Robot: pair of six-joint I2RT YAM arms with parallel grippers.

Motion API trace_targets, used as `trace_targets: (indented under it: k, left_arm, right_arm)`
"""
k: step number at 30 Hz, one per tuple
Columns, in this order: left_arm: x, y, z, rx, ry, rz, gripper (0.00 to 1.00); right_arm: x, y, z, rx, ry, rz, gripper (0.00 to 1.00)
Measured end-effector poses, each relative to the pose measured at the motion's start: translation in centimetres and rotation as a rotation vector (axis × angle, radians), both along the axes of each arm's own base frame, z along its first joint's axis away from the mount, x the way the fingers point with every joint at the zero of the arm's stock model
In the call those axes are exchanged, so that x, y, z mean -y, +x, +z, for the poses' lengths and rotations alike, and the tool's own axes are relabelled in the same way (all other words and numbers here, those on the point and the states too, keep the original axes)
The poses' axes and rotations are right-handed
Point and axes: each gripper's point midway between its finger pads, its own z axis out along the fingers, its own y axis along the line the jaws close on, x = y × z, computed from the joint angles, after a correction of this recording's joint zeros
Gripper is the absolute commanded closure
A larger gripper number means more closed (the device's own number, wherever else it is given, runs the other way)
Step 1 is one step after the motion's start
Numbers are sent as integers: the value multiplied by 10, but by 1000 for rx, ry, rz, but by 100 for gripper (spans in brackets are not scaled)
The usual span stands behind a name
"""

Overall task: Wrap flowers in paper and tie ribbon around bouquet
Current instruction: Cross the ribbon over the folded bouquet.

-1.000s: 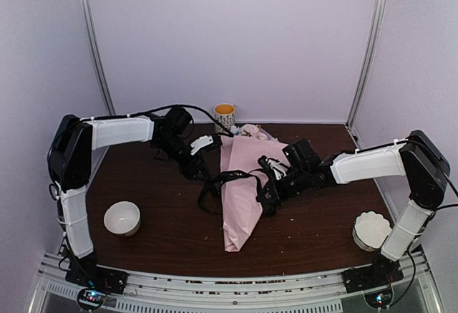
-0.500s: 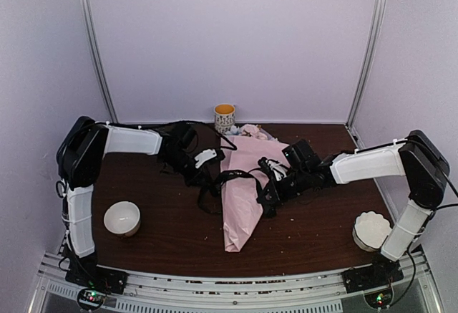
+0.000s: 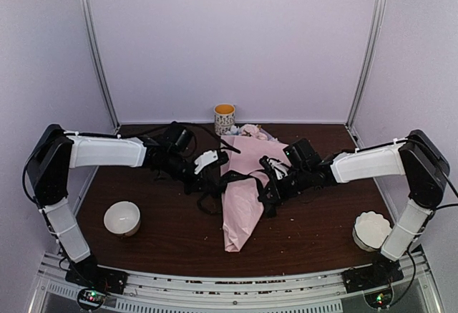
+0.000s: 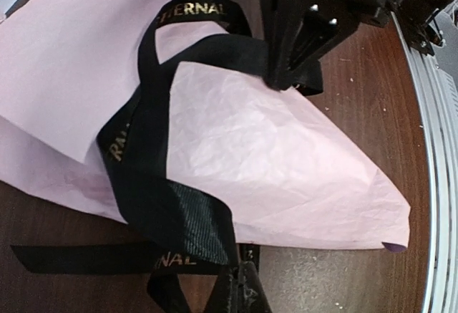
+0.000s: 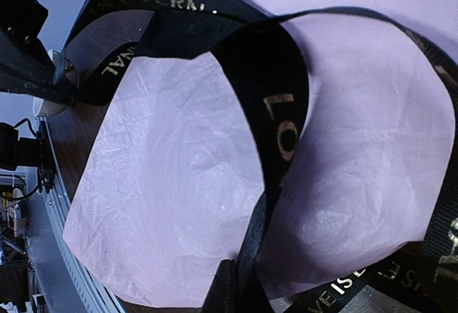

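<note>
Dark brown wood forms the tabletop [image 3: 172, 245], closed in by pale lilac walls [image 3: 229, 41] with metal uprights [image 3: 95, 55] at the far corners. A mug [image 3: 224, 117] with an orange rim stands at the far edge. The left bowl [image 3: 122, 218] and the right bowl [image 3: 371, 229], both white, sit near the front. The bouquet [image 3: 240, 213] lies mid-table, its point toward the near edge and the flowers [image 3: 250, 131] showing at the far end. The ribbon [image 3: 232, 177] loops over the cone. The left hand [image 3: 211, 177] is clamped on the ribbon beside the cone's left edge, and the right hand [image 3: 268, 197] pinches it on the right. The wrist views show the ribbon's gold lettering and the crinkled pink paper; the left wrist view also shows the right hand's tip pressing the ribbon against the cone.
</note>
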Motion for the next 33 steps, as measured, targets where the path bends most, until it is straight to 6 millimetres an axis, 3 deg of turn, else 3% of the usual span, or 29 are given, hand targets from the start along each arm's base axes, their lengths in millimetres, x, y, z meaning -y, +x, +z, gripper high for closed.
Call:
trace_targets:
  k: [2, 3, 7, 8, 12, 18, 19, 21, 22, 23, 27, 29, 31, 33]
  left_arm:
    - [7, -10, -1, -6, 1, -28, 99]
    - [10, -16, -3, -15, 6, -45, 85]
    - [20, -50, -17, -45, 74, -136, 7]
    - [22, -58, -19, -44, 99, -153, 3]
    - [19, -67, -7, 59, 150, -157, 2]
    - [-17, -39, 79, 402, -58, 3, 3]
    - [-21, -29, 89, 431, -95, 33, 12]
    - [-29, 1, 97, 455, -127, 105, 50]
    - [-33, 19, 93, 443, -118, 143, 63]
    - [-35, 36, 84, 427, -93, 168, 66]
    - [-34, 111, 34, 331, 36, 262, 66]
    - [-37, 122, 2, 284, 99, 277, 65]
    - [-42, 119, -27, 233, 160, 274, 63]
    - [-43, 115, -46, 199, 205, 260, 51]
  right_arm:
    - [1, 1, -1, 0, -2, -3, 100]
    - [1, 1, -2, -2, -4, -4, 100]
    - [2, 2, -4, -5, -9, -10, 100]
    - [2, 3, -4, -5, -10, -11, 100]
    - [3, 5, -4, -3, -12, -16, 100]
    - [3, 5, -3, -2, -12, -16, 100]
    - [3, 6, -2, -1, -12, -16, 100]
    - [3, 6, -3, -3, -13, -17, 100]
    - [3, 6, -3, -4, -14, -18, 100]
    - [4, 7, -3, -4, -15, -19, 100]
    - [5, 7, -4, -6, -19, -19, 100]
    - [5, 7, -4, -5, -20, -18, 100]
    - [5, 7, -4, -3, -21, -16, 100]
    - [5, 7, -4, -3, -22, -15, 100]
